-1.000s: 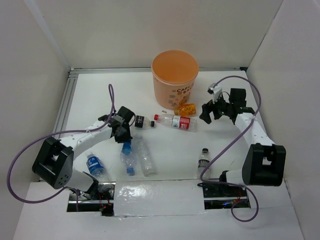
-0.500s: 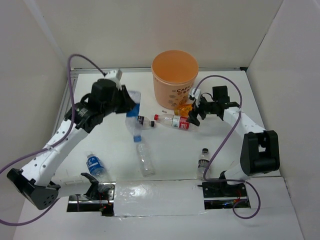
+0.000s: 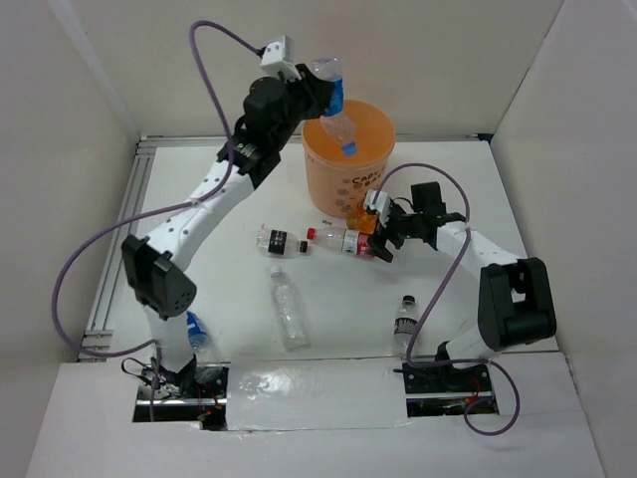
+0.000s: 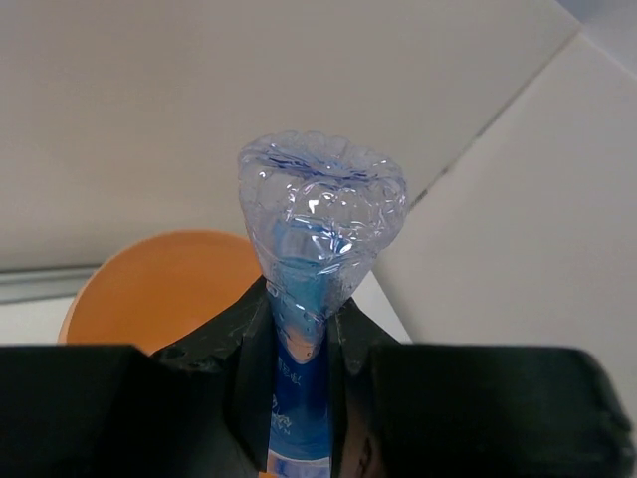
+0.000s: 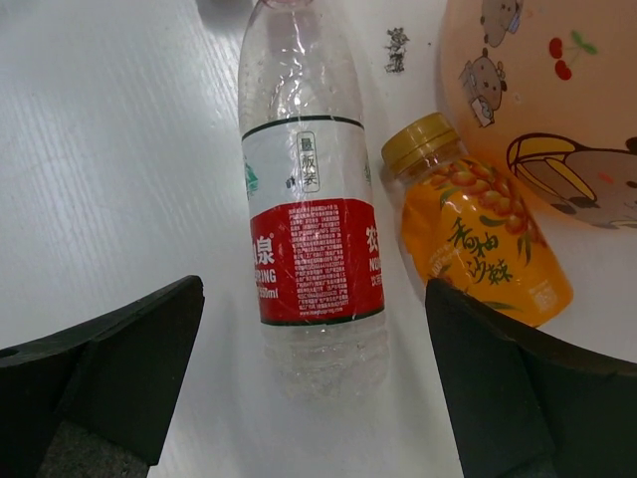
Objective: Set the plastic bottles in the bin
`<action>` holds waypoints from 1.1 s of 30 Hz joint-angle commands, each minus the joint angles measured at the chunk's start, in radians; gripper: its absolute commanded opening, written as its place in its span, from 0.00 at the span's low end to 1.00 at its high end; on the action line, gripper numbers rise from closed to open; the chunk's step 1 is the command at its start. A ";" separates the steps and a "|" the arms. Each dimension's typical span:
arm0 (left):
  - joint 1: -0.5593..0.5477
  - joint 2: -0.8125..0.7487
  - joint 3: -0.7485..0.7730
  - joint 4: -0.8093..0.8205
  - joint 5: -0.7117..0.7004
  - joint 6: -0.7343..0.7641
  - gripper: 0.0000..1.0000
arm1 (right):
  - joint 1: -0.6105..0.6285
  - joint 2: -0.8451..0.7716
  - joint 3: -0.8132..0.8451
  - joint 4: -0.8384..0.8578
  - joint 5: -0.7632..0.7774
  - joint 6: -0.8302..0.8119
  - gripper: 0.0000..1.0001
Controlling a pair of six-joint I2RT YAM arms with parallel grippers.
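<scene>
My left gripper is raised high and shut on a crushed clear bottle with a blue label, holding it over the mouth of the pale-orange bin. In the left wrist view the bottle sticks up between the fingers, with the bin below. My right gripper is open and low over the table, its fingers either side of the base of a red-label bottle without touching it. An orange-tinted bottle lies beside it against the bin.
A black-label bottle lies left of the red-label one. A clear bottle lies mid-table. A blue-label bottle lies by the left arm's base. A small black-capped bottle stands near the right base.
My left arm has lifted the blue-label bottle from the table and swung it up and right to above the bin. My right gripper has moved left and down to the red-label bottle.
</scene>
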 commanded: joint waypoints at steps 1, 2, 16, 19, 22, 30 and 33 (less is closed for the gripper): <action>-0.043 0.119 0.186 0.157 -0.154 0.113 0.02 | 0.013 -0.010 -0.018 0.071 0.041 -0.039 0.99; -0.043 0.154 0.223 0.137 -0.172 0.132 0.03 | 0.013 -0.010 -0.018 0.071 0.050 -0.039 0.99; -0.073 0.146 0.215 0.025 -0.234 0.262 1.00 | 0.088 0.149 0.086 0.077 0.075 -0.091 0.99; -0.082 -0.047 0.071 -0.030 -0.246 0.272 1.00 | 0.137 0.213 0.095 0.068 0.139 -0.112 0.97; -0.092 -0.311 -0.205 -0.159 -0.246 0.238 1.00 | 0.158 0.250 0.106 0.044 0.182 -0.122 0.82; -0.114 -0.885 -0.977 -0.575 -0.349 -0.254 1.00 | 0.149 0.087 0.132 -0.180 -0.001 -0.226 0.30; -0.134 -0.982 -1.054 -0.789 -0.412 -0.464 1.00 | 0.160 -0.021 0.230 -0.355 -0.153 -0.275 0.29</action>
